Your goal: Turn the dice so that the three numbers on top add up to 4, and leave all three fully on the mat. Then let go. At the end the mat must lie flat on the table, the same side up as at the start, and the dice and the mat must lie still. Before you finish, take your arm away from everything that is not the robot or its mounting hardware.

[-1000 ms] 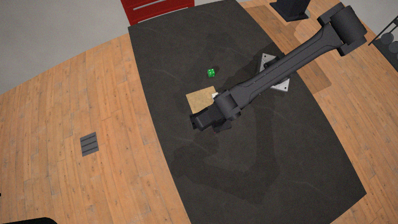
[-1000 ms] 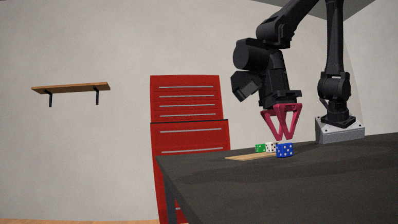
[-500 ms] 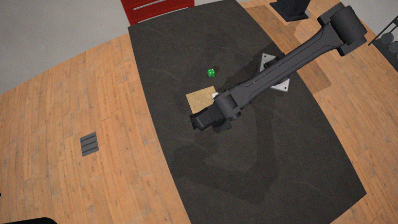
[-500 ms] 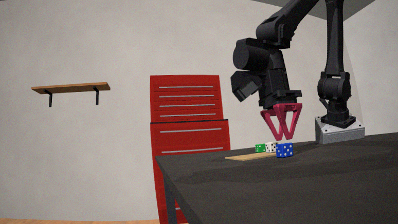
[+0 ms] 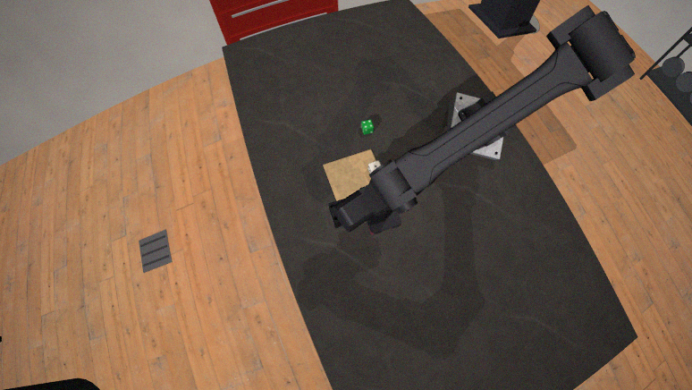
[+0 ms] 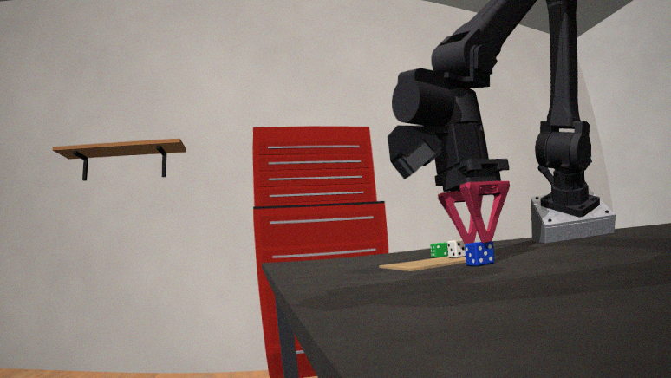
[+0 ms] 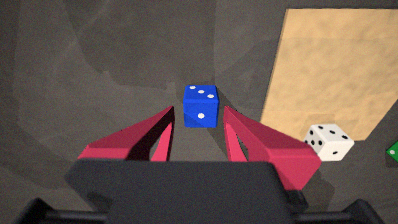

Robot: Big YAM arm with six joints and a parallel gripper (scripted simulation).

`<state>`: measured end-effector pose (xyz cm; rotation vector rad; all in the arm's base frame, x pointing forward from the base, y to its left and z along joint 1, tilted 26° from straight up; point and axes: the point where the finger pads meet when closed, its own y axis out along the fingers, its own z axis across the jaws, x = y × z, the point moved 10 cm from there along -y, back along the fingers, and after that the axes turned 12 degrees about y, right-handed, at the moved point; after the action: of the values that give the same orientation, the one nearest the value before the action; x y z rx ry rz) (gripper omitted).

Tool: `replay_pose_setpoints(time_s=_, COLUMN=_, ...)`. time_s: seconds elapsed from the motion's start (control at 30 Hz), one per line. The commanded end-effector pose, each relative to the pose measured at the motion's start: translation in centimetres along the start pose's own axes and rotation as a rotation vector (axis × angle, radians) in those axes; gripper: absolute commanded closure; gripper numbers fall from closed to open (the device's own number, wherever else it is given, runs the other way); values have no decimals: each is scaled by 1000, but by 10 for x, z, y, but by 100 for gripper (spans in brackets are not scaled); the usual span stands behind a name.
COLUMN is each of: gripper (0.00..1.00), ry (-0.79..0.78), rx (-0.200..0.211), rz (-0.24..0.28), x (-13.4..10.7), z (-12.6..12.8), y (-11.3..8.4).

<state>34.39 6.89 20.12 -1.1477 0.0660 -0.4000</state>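
Observation:
My gripper [image 6: 478,240] [image 7: 199,112] is open, its tips just above and either side of the blue dice, with a gap on both sides. The blue dice [image 6: 479,255] [image 7: 201,121] stands on the table beside the mat; its top seems to show 1. The arm hides it in the top view. The white dice [image 5: 374,166] [image 6: 455,249] [image 7: 332,144] sits at the mat's edge, top seemingly 1; I cannot tell if it is fully on. The green dice [image 5: 367,126] [image 6: 439,250] [image 7: 394,151] is off the tan mat [image 5: 346,173] [image 6: 413,265] [image 7: 330,65], apparently 4 on top.
The dark table [image 5: 411,271] [image 6: 516,319] carries the arm's grey base plate [image 5: 490,148] [image 6: 572,226]. The arm reaches across the table beside the white dice. A red drawer cabinet [image 5: 285,19] [image 6: 319,230] stands beyond one table end.

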Motion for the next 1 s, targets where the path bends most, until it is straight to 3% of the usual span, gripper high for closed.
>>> replay_pose_setpoints(time_s=0.0, gripper=55, ry=3, rx=0, rz=-3, x=-2, z=1, y=9)
replay_pose_setpoints(time_s=0.37, gripper=55, ry=7, rx=-1, rz=-4, x=-1, z=0, y=26)
replay_pose_setpoints(time_s=0.47, gripper=55, ry=8, rx=7, rz=-23, x=1, z=-1, y=22)
replay_pose_setpoints(time_s=0.97, gripper=55, ry=6, rx=1, rz=-11, x=-1, z=-1, y=24)
